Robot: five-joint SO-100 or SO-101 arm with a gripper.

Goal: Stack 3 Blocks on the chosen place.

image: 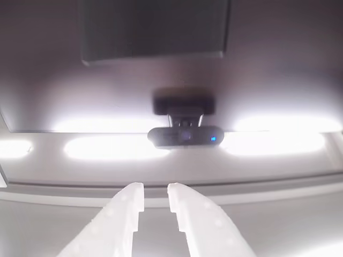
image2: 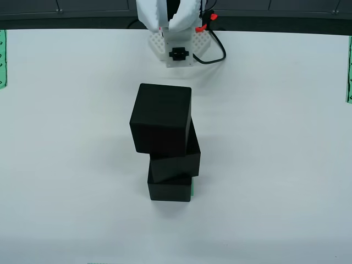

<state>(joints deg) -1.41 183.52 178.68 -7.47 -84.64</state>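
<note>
1. Blocks [image2: 165,148], three black cubes, stand stacked mid-tabletop [image2: 66,137] in the view from above, each turned slightly off the one below; a green sliver of the chosen place [image2: 193,190] shows at the stack's base.
2. In the view riding on the hand [image: 155,201], its white fingers [image: 120,214] are slightly parted, holding nothing, pointing toward a webcam [image: 185,136].

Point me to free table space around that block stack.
Bare white table on both sides of the stack of blocks, out to the green strips at each edge, and in front. Crowded behind it: arm base and cable.
</note>
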